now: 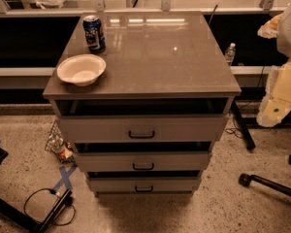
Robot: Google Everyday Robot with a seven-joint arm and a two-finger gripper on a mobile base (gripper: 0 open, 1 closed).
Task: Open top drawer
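Note:
The grey cabinet (150, 47) stands in the middle of the camera view with three drawers stacked in its front. The top drawer (184, 128) is the widest and tallest, with a small black bar handle (141, 134) at its centre. A dark gap runs between its front and the countertop. Two narrower drawers (143, 161) sit below it. The cream fingers of my open gripper show at the right edge, beside the cabinet at countertop height. My gripper is only partly in view.
A blue soda can (94, 33) and a white bowl (81, 69) stand on the countertop's left side. On the floor lie a wrapper (58, 144), a blue tape cross (65, 178) and a cable (43, 203) at left. A caster leg (262, 181) lies at right, and a water bottle (230, 52) stands behind.

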